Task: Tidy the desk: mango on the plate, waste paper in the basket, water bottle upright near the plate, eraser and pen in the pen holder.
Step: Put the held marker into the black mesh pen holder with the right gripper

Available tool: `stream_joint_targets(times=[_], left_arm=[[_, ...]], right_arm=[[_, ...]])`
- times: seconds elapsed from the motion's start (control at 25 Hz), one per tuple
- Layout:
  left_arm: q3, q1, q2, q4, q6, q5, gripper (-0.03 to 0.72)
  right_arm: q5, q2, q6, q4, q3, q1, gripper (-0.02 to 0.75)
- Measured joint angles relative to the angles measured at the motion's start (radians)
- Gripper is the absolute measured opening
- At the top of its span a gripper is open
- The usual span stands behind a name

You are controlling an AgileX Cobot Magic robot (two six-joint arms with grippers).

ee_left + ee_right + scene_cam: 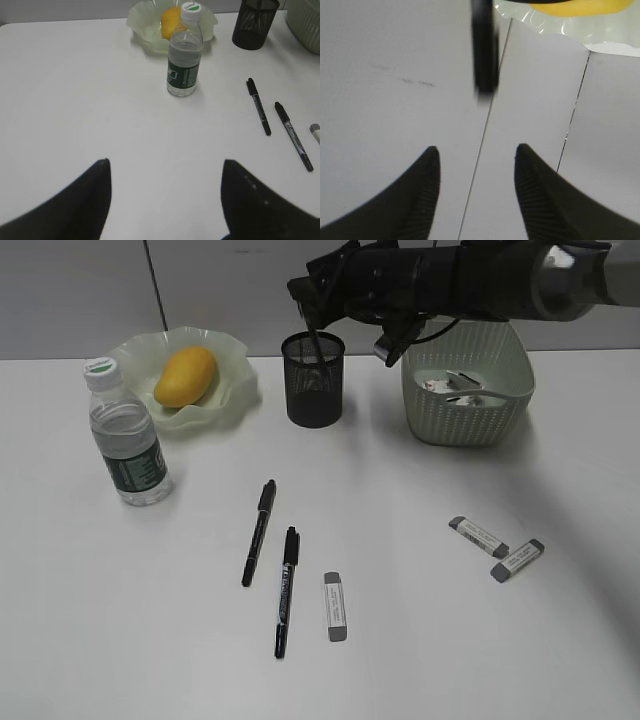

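My right gripper hangs open above the black mesh pen holder. A pen stands below it in the holder's mouth; in the right wrist view that pen is blurred and clear of my open right gripper. Two more pens and three erasers lie on the desk. The mango rests on the plate, with the water bottle upright beside it. Waste paper lies in the basket. My left gripper is open and empty over bare desk.
The right arm stretches across the back, over the basket. A wall with panel seams stands right behind the desk's far edge.
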Motion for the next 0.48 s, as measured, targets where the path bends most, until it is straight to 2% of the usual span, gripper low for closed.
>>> stream_joint_targets(times=[0.08,0.16,0.36,0.48], left_arm=[[0.000,0.000,0.000,0.000,0.000,0.000,0.519],[0.000,0.000,0.000,0.000,0.000,0.000,0.519],[0.000,0.000,0.000,0.000,0.000,0.000,0.519],[0.000,0.000,0.000,0.000,0.000,0.000,0.519]], right_arm=[[-0.001,0.000,-0.011,0.000,0.000,0.000,0.449],[-0.001,0.000,-0.018,0.000,0.000,0.000,0.510],[0.000,0.000,-0.084,0.000,0.000,0.000,0.545],[0.001,0.000,-0.221,0.000,0.000,-0.007,0.545]])
